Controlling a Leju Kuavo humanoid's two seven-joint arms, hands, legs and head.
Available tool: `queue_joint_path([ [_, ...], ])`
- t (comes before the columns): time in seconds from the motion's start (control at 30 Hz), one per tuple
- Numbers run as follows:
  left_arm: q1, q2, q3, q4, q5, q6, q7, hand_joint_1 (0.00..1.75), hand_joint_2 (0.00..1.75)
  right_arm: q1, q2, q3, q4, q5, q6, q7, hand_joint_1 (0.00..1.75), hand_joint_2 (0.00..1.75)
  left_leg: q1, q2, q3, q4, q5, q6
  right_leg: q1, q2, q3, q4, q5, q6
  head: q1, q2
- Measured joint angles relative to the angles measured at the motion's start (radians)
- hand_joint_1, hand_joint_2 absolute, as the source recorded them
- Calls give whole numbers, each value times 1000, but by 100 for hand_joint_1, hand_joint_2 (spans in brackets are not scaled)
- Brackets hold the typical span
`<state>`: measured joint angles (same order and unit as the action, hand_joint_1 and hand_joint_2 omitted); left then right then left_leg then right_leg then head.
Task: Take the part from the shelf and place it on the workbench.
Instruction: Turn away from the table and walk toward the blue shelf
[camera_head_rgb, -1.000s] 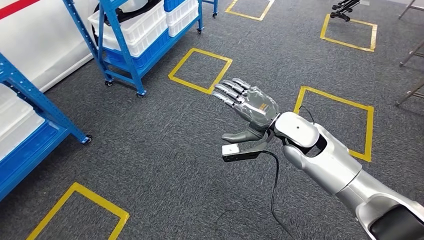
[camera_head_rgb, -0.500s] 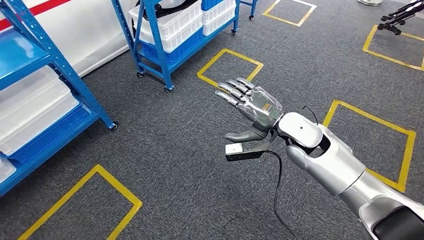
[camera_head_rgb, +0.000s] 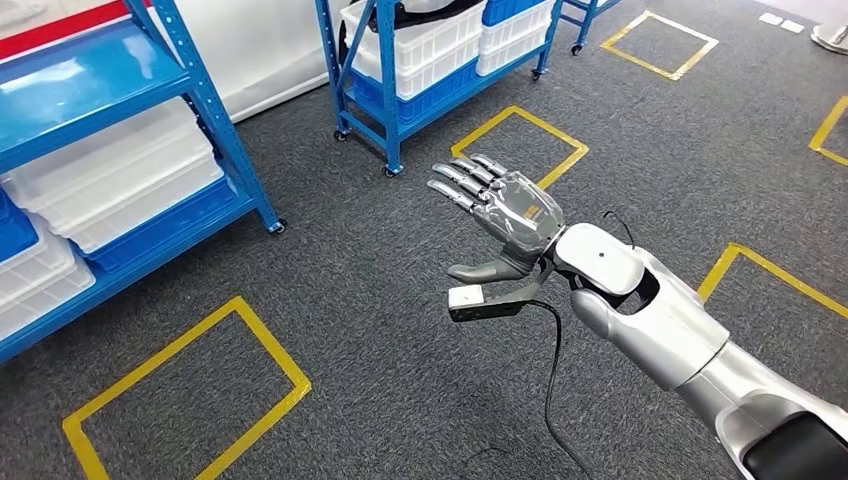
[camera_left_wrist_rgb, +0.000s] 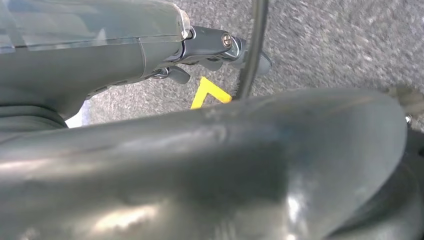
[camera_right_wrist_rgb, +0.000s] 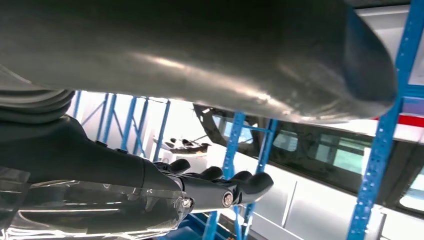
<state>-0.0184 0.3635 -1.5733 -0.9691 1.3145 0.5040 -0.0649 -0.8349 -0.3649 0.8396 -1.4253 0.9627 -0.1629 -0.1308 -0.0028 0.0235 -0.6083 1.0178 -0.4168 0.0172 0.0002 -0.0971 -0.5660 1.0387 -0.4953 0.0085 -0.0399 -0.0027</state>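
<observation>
My right hand (camera_head_rgb: 500, 205) is stretched out forward over the grey carpet, its fingers straight and apart, holding nothing. In the right wrist view the same hand (camera_right_wrist_rgb: 200, 192) reaches towards blue shelf posts. A blue shelf (camera_head_rgb: 150, 60) with white crates (camera_head_rgb: 110, 190) stands at the left. A second blue shelf on castors (camera_head_rgb: 385, 100), at the back, carries white crates (camera_head_rgb: 420, 45) with something dark lying on top. I cannot make out the part. In the left wrist view my left hand (camera_left_wrist_rgb: 150, 45) hangs above the carpet with straight fingers and nothing in them.
Yellow tape squares mark the carpet: one in front at the left (camera_head_rgb: 265, 345), one beyond my right hand (camera_head_rgb: 560, 135), another at the right (camera_head_rgb: 770, 270). A black cable (camera_head_rgb: 550, 390) hangs from the right wrist camera.
The whole picture has slid to the right, so the camera has turned left and more of the near blue shelf shows. My right arm keeps the same outstretched pose.
</observation>
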Motion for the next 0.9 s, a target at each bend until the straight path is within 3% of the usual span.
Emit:
queue_joint_path([
  [0.07, 0, 0, 0, 0, -4, 0, 2, 0, 0, -1, -2, -2, 1, -1, -1, -1, 0, 0, 4, -19, 4, -7, 6, 11, -5, 57, -40, 88, -51, 6, 0, 0],
  [0.13, -2, 0, 0, -1, -7, -2, 4, 0, 0, 5, -6, -4, 5, -2, -1, -5, 0, 0, 4, -43, 2, -6, 8, 15, -6, 89, -112, 220, -102, 7, 0, 0],
  [0.17, -1, 0, 0, -1, -8, -3, 5, 0, 0, 9, -7, -4, 8, -3, -1, -8, 0, 0, 3, -57, 2, -5, 8, 15, -7, 92, -137, 259, -106, 8, 0, 0],
  [0.2, -1, 0, 0, -1, -9, -5, 4, 0, 0, 11, -8, -3, 10, -3, -1, -10, 0, 0, 3, -70, 2, -3, 8, 15, -7, 94, -146, 262, -90, 7, 0, 0],
  [0.27, -1, 0, 0, -1, -11, -7, 4, 0, 0, 11, -8, -4, 12, -3, -1, -13, 0, 0, 3, -97, 2, 0, 7, 13, -7, 108, -107, 159, -14, 3, 0, 0],
  [0.33, -2, 0, 0, -1, -12, -7, 6, 0, 0, 8, -8, -5, 13, -4, -1, -12, 0, 0, 2, -121, -1, 5, 5, 8, -8, 146, -55, 34, 40, -2, 0, 0],
  [0.4, 0, 0, 0, -1, -13, -8, 8, 0, 0, 8, -8, -6, 14, -5, -2, -10, 0, 0, 4, -140, -8, 5, 6, -2, -7, 159, -38, -9, 47, -5, 0, 0],
  [0.47, 4, 0, 0, -1, -13, -8, 10, 0, 0, 6, -8, -6, 14, -5, -2, -10, 0, 0, 7, -149, -13, 5, 7, -13, -8, 136, -34, -17, 51, -12, 0, 0],
  [0.53, 6, 1, 0, -1, -13, -8, 11, 0, 0, 3, -6, -6, 15, -5, -2, -10, 0, 0, 4, -105, -30, 41, -19, -22, -12, 113, -27, -27, 55, -25, 0, 0],
  [0.6, 5, 1, 0, -1, -13, -9, 12, 0, 0, 2, -6, -6, 16, -6, -2, -10, 0, 0, 6, -49, -78, 148, -80, -31, -12, 89, -23, -32, 55, -32, 0, 0],
  [0.67, 3, 1, 0, -1, -13, -10, 12, 0, 0, 4, -7, -6, 18, -6, -2, -10, 0, 0, 13, -33, -140, 275, -131, -40, -12, 65, -23, -31, 53, -32, 0, 0],
  [0.7, 3, 1, 0, -1, -13, -10, 12, 0, 0, 5, -7, -6, 18, -6, -2, -10, 0, 0, 16, -31, -152, 301, -133, -44, -12, 53, -22, -31, 51, -31, 0, 0],
  [0.73, 4, 1, 0, -1, -13, -10, 12, 0, 0, 6, -7, -5, 19, -6, -2, -10, 0, 0, 19, -28, -145, 289, -117, -47, -13, 41, -21, -30, 49, -29, 0, 0],
  [0.8, 5, 2, 0, -1, -13, -10, 12, 0, 0, 7, -7, -5, 19, -6, -2, -10, 0, 0, 22, -2, -73, 153, -49, -50, -14, 19, -15, -26, 42, -20, 0, 0],
  [0.87, 3, 2, 0, -1, -13, -9, 11, 0, 0, 5, -7, -6, 19, -6, -2, -10, 0, 0, 17, 31, -11, 36, -11, -42, -9, 0, -11, -21, 34, -9, 0, 0],
  [0.9, 3, 2, 0, -1, -14, -10, 10, 0, 0, 3, -7, -6, 20, -6, -2, -10, 0, 0, 14, 38, -1, 13, -8, -35, -5, -9, -9, -19, 31, -4, 0, 0],
])
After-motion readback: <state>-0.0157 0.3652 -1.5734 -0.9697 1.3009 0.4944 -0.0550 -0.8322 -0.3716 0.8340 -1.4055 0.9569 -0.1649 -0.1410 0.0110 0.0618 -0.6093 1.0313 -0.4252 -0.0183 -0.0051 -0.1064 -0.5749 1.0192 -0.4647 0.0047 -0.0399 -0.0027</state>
